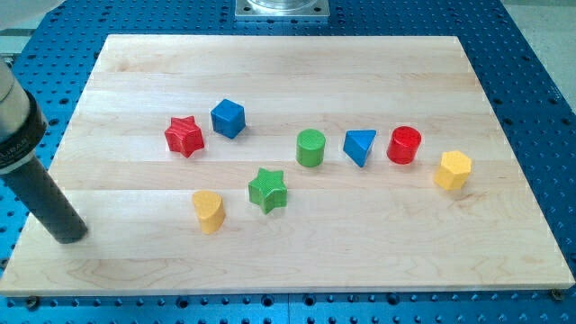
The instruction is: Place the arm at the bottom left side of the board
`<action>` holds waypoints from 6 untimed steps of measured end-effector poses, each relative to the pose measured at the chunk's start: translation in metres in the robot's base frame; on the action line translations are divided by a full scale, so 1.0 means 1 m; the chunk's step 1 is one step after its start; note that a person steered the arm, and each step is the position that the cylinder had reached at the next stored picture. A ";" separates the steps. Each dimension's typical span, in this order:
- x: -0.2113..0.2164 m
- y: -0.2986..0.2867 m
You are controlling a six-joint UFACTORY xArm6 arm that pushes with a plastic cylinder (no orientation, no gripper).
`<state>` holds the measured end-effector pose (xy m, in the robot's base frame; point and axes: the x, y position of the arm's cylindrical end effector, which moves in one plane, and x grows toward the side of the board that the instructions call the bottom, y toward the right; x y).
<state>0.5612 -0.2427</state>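
My dark rod comes in from the view's left edge and its tip [68, 236] rests on the wooden board [297, 261] near the bottom left corner. The nearest block is a yellow rounded block [208, 211], well to the tip's right. A green star [268, 190] lies right of that. Higher up sit a red star [184, 136] and a blue cube [228, 118].
Along the board's middle to the right lie a green cylinder [310, 148], a blue triangular block [360, 146], a red cylinder [404, 145] and a yellow hexagonal block [452, 170]. A blue perforated table [540, 81] surrounds the board. A metal mount [281, 9] sits at the top.
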 end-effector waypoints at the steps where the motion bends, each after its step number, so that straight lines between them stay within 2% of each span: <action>1: 0.000 0.000; 4: 0.001 -0.034; 6: 0.000 -0.031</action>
